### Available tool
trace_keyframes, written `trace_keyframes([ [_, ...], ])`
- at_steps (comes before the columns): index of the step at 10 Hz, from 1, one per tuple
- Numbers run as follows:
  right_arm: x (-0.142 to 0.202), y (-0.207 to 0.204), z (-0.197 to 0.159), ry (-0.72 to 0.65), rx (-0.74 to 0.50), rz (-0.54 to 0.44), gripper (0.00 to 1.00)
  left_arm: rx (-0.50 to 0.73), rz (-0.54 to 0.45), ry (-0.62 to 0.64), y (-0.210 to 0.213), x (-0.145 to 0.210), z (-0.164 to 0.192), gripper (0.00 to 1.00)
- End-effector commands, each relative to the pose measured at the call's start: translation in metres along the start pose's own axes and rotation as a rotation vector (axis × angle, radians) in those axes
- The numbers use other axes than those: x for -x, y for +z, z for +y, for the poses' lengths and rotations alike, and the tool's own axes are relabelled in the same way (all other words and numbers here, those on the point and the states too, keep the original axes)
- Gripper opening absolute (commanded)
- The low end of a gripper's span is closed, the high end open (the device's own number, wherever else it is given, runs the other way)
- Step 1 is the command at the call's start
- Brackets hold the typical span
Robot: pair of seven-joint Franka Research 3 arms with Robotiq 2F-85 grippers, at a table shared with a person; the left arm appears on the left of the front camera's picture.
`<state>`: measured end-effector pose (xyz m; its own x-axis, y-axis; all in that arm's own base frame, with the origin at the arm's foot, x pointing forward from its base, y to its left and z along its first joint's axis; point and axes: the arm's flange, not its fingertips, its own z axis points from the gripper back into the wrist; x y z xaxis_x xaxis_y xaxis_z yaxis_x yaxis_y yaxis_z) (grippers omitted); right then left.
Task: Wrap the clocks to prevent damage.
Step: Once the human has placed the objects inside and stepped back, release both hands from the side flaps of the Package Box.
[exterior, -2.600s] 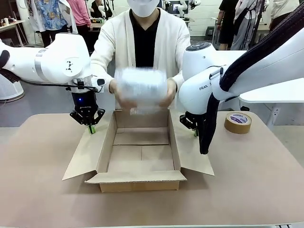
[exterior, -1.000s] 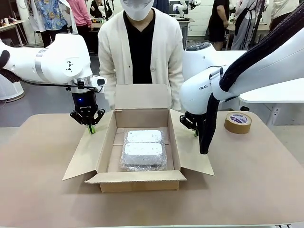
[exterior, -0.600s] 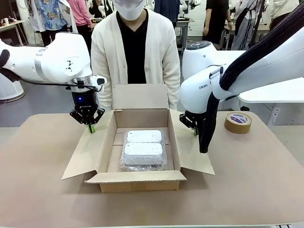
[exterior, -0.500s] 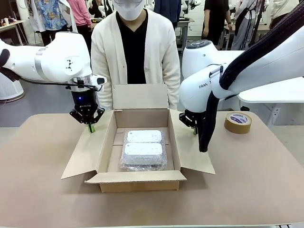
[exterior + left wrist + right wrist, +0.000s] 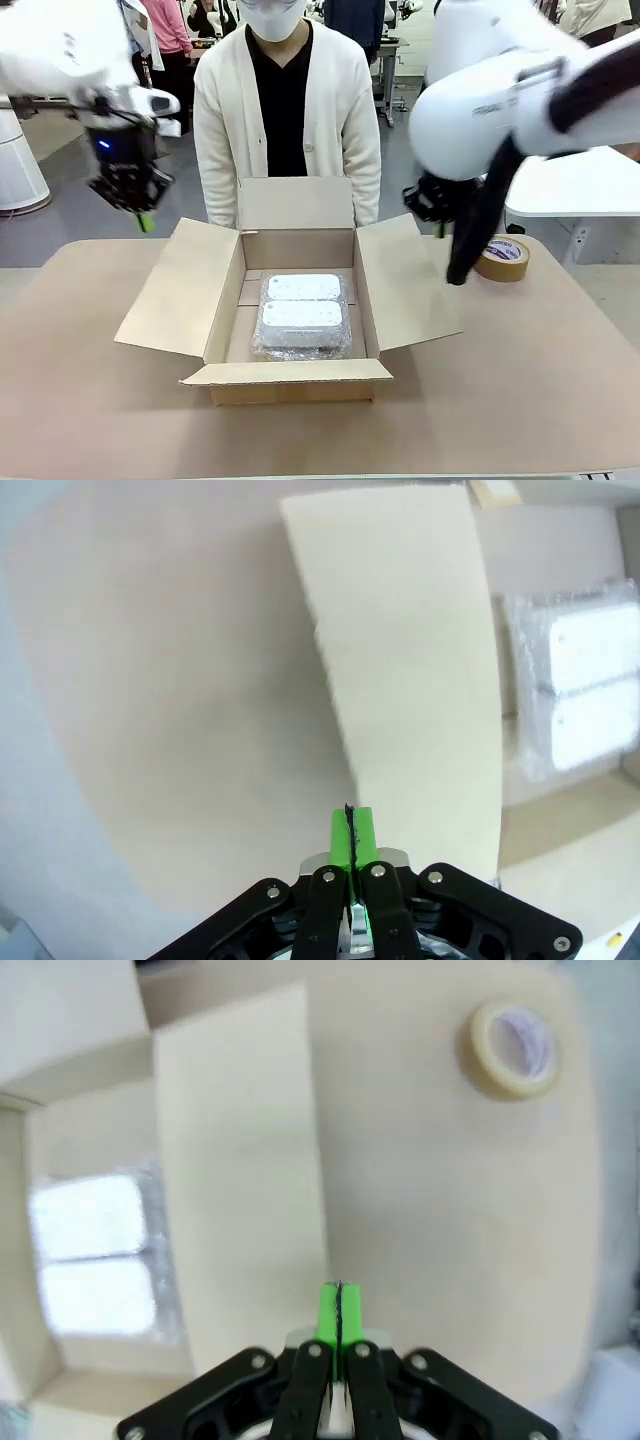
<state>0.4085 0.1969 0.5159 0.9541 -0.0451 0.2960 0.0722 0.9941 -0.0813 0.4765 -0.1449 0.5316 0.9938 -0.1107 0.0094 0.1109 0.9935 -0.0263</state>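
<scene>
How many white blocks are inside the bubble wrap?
2, in the carton: the far block and, beside it, the near block. Others may hide beneath.

- Clocks (image 5: 302, 318), frame centre: whitish-silver translucent bubble wrap with two pale white rectangular faces showing through.
- Carton (image 5: 296, 386): plain brown cardboard, with lighter tan flaps.
- Table (image 5: 540, 400): uniform matte beige-brown, no pattern.
- Tape roll (image 5: 502, 258), right of frame: brown, with a white inner label bearing dark print.
- Left gripper (image 5: 350, 832) and right gripper (image 5: 339, 1312): black bodies, bright green pads.
- Left arm (image 5: 50, 45) and right arm (image 5: 500, 90): white.
- Cardigan (image 5: 340, 110), upper centre: cream, worn over a black top (image 5: 283, 110).
</scene>
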Motion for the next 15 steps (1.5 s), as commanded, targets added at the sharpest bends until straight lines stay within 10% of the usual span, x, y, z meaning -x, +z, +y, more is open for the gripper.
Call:
trace_keyframes([
  [1, 0.042, 0.037, -0.039, 0.064, -0.025, -0.05, 0.01, 0.054, -0.054, -0.086, 0.022, 0.044, 0.027, 0.01],
  [6, 0.052, 0.042, -0.112, 0.586, 0.021, -0.106, 0.01, 0.19, -0.118, -0.643, 0.048, 0.074, 0.084, 0.01],
  [11, 0.017, 0.021, -0.146, 0.879, 0.046, -0.05, 0.01, 0.049, -0.171, -0.952, 0.035, 0.063, 0.085, 0.01],
  [15, 0.021, 0.018, -0.144, 0.863, 0.062, -0.034, 0.01, 0.07, -0.146, -0.926, 0.04, 0.063, 0.082, 0.01],
])
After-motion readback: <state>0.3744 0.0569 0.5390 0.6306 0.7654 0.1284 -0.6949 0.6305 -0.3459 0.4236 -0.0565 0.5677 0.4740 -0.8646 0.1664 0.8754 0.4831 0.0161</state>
